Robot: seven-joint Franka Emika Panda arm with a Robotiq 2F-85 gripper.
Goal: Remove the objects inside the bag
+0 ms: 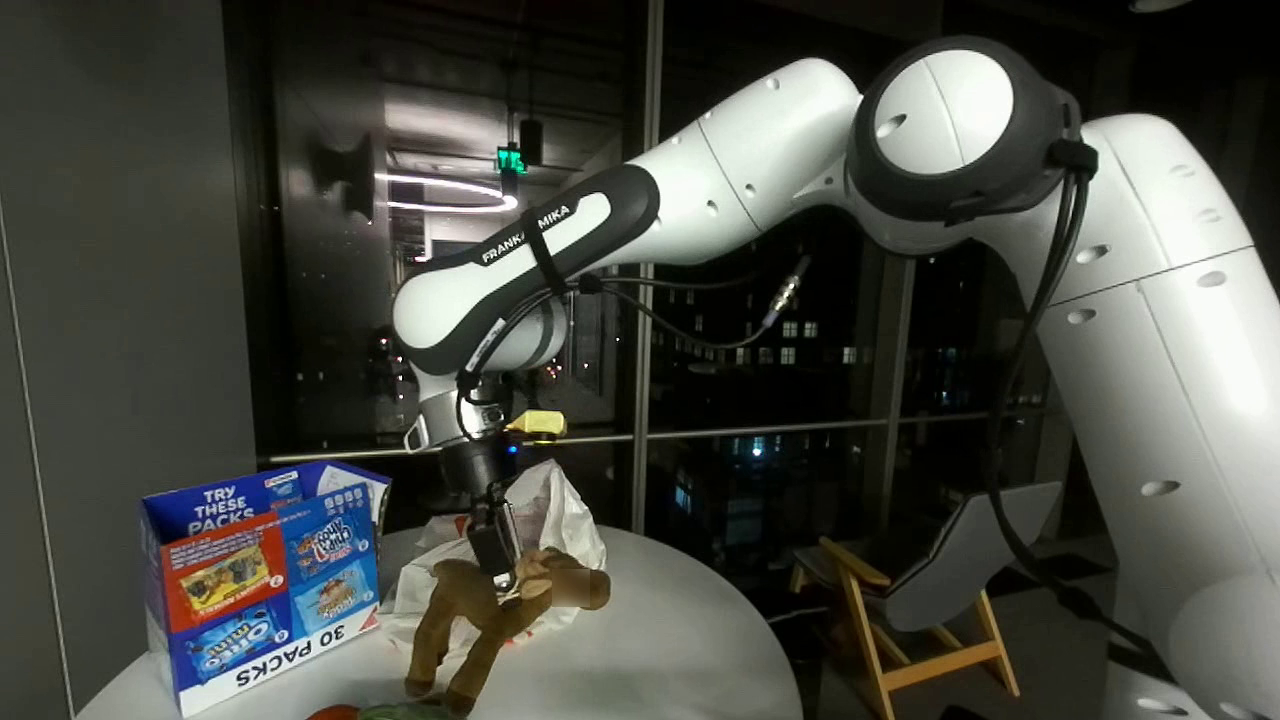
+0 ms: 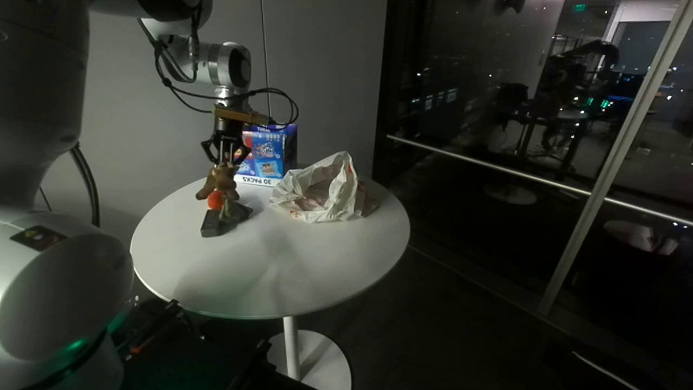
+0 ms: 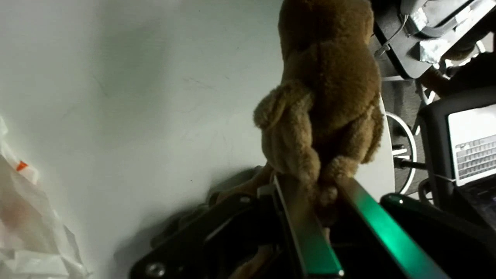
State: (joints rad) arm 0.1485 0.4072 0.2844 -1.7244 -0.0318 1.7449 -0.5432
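Observation:
A crumpled white plastic bag (image 1: 565, 510) lies on the round white table; its mouth faces the camera in an exterior view (image 2: 330, 189), and its edge shows at left in the wrist view (image 3: 27, 236). I cannot tell what is inside. My gripper (image 1: 505, 583) is shut on a brown plush toy (image 1: 460, 585), apart from the bag; the fingers (image 3: 312, 180) pinch it in the wrist view. The toy's legs hang down; I cannot tell if they touch the table. An orange ball (image 2: 215, 200), a grey-green item (image 2: 234, 211) and a dark block (image 2: 211, 223) lie close by.
A blue open-topped snack box (image 1: 270, 590) stands behind the toy and also shows in an exterior view (image 2: 269, 154). The table's (image 2: 303, 265) round edge is near the toy in the wrist view. A chair (image 1: 930, 590) stands beyond the table. A laptop (image 3: 474, 147) shows past the edge.

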